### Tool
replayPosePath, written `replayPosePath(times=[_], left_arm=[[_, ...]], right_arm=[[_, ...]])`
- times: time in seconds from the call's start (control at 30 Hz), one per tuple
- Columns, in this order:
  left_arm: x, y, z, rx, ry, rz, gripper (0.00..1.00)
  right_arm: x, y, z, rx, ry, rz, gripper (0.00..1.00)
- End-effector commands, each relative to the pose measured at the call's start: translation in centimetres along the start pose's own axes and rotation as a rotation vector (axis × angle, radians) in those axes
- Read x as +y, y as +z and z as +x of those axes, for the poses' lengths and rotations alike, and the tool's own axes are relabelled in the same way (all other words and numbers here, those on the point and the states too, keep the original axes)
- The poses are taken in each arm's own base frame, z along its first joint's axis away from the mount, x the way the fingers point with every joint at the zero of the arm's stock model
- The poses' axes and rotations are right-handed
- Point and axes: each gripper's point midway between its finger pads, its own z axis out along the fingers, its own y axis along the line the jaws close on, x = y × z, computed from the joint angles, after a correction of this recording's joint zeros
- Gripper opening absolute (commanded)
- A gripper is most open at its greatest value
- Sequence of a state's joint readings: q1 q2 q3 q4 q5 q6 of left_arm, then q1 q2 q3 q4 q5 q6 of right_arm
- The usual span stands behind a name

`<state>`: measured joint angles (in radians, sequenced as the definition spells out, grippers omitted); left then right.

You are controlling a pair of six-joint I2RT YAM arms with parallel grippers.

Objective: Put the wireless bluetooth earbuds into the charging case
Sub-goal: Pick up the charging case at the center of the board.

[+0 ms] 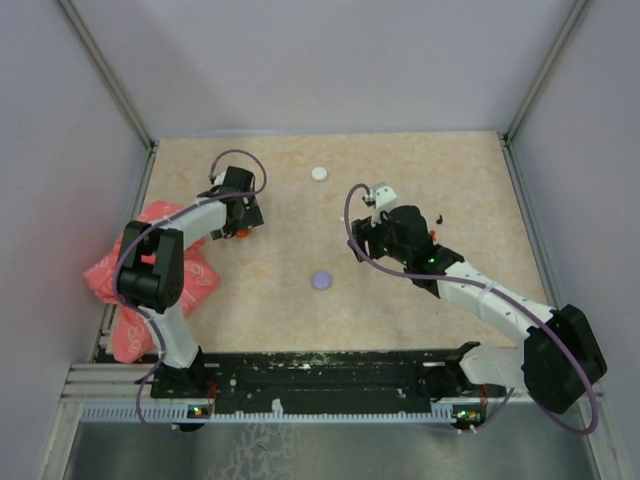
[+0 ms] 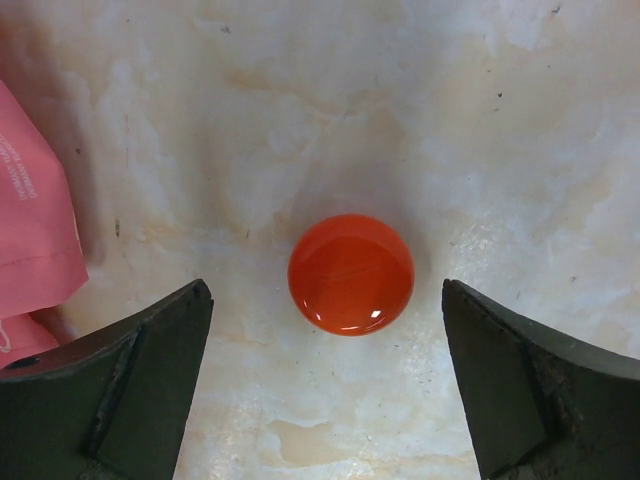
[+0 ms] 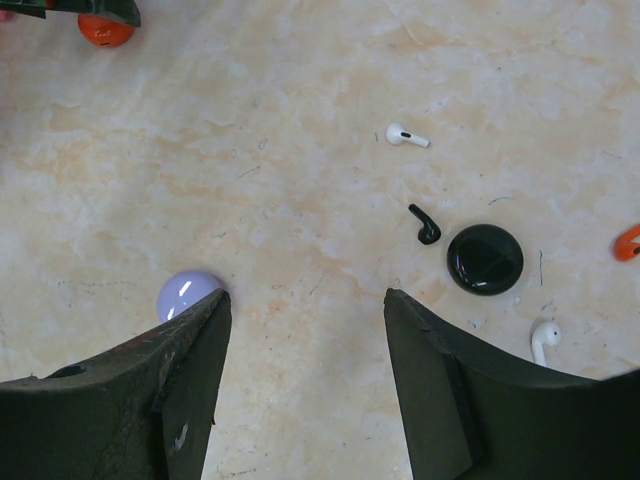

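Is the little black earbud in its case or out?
Out. The black earbud lies on the table beside the round black case, not inside it.

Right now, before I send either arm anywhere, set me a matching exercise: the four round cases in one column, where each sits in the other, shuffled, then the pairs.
Things
1. red round case
2. lilac round case
3. black round case
4. white round case

Places
A. right beside the black earbud
B. alone at the far middle of the table
C. framed between the open fingers of the left gripper
D. partly hidden by a finger of the right gripper

Pairs: 1-C, 2-D, 3-A, 4-B
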<state>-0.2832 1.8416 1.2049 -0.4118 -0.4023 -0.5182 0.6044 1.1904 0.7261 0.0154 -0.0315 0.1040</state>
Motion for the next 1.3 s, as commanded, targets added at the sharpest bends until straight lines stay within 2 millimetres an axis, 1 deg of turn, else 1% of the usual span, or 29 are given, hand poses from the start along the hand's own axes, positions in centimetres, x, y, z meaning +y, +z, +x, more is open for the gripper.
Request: replayPosePath(times=[0.0,0.1,0.13,0.23,0.27,0.3,0.37,0.4,0.47,0.53,0.6,0.63,0.7,0.8,0.87,0.9,1.03,1.07,1.1,1.27], left_arm=[[-0.5,0.1,-0.4,0.007,-0.058,0.001,1.00],[-0.5,0.9,0.4,0.038,-0.073,-0.021,0.93],[-0.5,1.2,0.8,0.049,-0.074,-0.028,0.90],[-0.5,1.8,1.1,0.059,-0.076,-0.043,0.81],[-0.5,1.9,1.1,0.060,-0.076,-0.047,0.76],[-0.4,2.0,1.1,0.060,-0.073,-0.054,0.73],[-0.3,2.1,1.1,0.056,-0.068,-0.061,0.69],[-0.2,2.1,1.0,0.054,-0.063,-0.065,0.65],[0.0,2.2,1.3,0.060,-0.051,-0.069,0.62],[-0.1,2.1,1.6,0.070,-0.043,-0.061,0.55],[-0.2,1.9,2.0,0.080,-0.034,-0.051,0.53],[-0.3,1.7,2.1,0.078,-0.023,-0.044,0.48],[-0.5,1.2,2.2,0.065,0.014,-0.026,0.47],[-1.4,0.4,2.2,0.005,0.102,0.006,0.48],[-2.3,-0.7,2.0,-0.054,0.162,0.029,0.48],[-2.5,-1.1,2.2,-0.076,0.201,0.036,0.48],[-5.1,-3.6,1.8,-0.191,0.271,0.139,0.49],[-5.8,-4.3,1.8,-0.230,0.288,0.168,0.50],[-6.5,-5.1,1.4,-0.286,0.292,0.200,0.50],[-9.0,-8.7,2.0,-0.468,0.350,0.351,0.50]], right_arm=[[0.1,-0.4,-2.1,-0.080,-0.012,-0.012,0.63],[0.1,-0.3,-2.1,-0.079,-0.012,-0.015,0.63],[0.1,-0.3,-2.1,-0.079,-0.012,-0.016,0.63],[0.1,-0.3,-2.1,-0.079,-0.012,-0.016,0.63],[0.1,-0.3,-2.1,-0.079,-0.012,-0.018,0.63],[0.2,-0.3,-2.1,-0.081,-0.012,-0.019,0.63],[0.2,-0.3,-2.1,-0.080,-0.013,-0.022,0.63],[0.3,-0.3,-2.2,-0.082,-0.013,-0.025,0.63],[0.3,-0.3,-2.1,-0.080,-0.013,-0.029,0.63],[0.4,-0.3,-2.2,-0.079,-0.014,-0.033,0.63],[0.6,-0.3,-2.2,-0.075,-0.011,-0.041,0.63],[0.7,-0.3,-2.3,-0.075,-0.009,-0.046,0.63],[1.0,-0.3,-2.4,-0.074,-0.003,-0.060,0.63],[1.5,-0.2,-2.4,-0.063,0.007,-0.088,0.62],[1.8,-0.2,-2.5,-0.058,0.016,-0.100,0.62],[1.8,-0.2,-2.5,-0.053,0.020,-0.102,0.62],[1.8,-0.5,-3.1,-0.037,0.033,-0.095,0.62],[1.9,-0.7,-3.3,-0.034,0.036,-0.094,0.62],[1.9,-0.8,-3.6,-0.035,0.039,-0.094,0.62],[1.2,-1.4,-4.6,-0.017,0.085,-0.085,0.62]])
